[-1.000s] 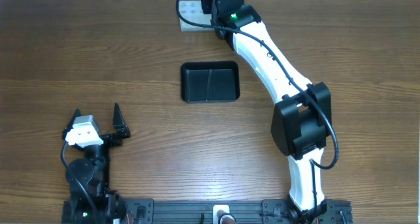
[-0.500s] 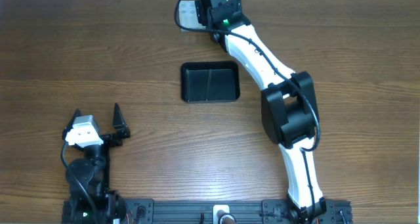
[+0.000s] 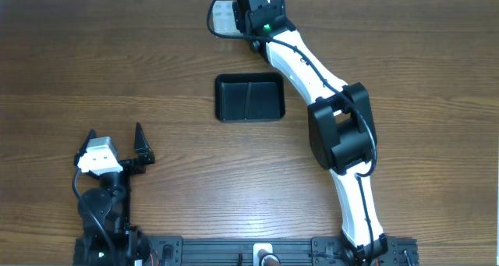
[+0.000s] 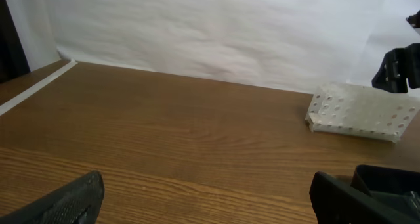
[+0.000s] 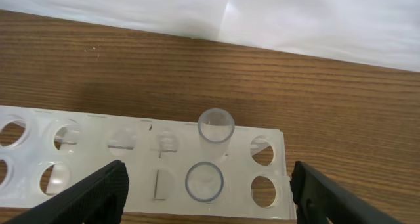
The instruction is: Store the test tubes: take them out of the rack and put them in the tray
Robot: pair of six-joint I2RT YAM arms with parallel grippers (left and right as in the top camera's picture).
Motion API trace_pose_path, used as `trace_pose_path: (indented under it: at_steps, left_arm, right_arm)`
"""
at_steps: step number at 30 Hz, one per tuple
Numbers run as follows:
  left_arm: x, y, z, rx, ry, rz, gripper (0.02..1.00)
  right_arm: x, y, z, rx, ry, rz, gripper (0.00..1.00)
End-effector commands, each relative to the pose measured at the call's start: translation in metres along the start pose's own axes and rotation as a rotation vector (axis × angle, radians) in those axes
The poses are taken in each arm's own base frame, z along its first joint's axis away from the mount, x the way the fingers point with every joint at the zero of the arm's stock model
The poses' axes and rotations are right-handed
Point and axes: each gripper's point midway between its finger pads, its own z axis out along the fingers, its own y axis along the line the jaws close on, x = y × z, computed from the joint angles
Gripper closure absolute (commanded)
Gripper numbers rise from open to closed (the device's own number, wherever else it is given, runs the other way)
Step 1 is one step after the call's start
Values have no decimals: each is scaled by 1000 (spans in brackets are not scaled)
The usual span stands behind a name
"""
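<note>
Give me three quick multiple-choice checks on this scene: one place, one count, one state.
1. The rack lies: A) on the table, apart from the tray; B) inside the tray; C) stacked on the tray.
2. Tubes standing in it: A) none; B) two; C) five.
3. The right fingers are: A) shut on a tube; B) open, over the rack; C) shut, empty.
Answers: 1A, the top view shows bare wood between them; 2B, two clear rims show; 3B, the fingers stand wide apart.

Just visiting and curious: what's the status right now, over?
Right gripper open above rack. Left gripper open, parked apart. Two tubes upright in rack. Nothing between rack and tray.
</note>
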Motion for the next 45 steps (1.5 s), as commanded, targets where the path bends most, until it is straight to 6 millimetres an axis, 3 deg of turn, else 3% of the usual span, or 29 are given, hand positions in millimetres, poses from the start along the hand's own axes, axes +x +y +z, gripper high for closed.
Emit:
trace_pose_path:
  at_steps: [1,7,25,30,33,45]
  left_arm:
    - [0,1,0,-2,-5,11,20]
    - [0,1,0,-2,-4,11,23]
    - [0,1,0,-2,-5,11,20]
    - [0,1,0,-2,-5,11,20]
    - [0,1,0,-2,-5,11,23]
    - [0,1,0,-2,-5,11,20]
  right_arm:
    - [2,-2,8,18,0,-1,266]
    - [2,-5,9,21,0,2,314]
    - [9,-4,15,24,13,-3,318]
    - [9,-7,16,28,14,0,682]
    - [9,-8,16,31,14,0,770]
    - [1,-13,12,61,-8,5,816]
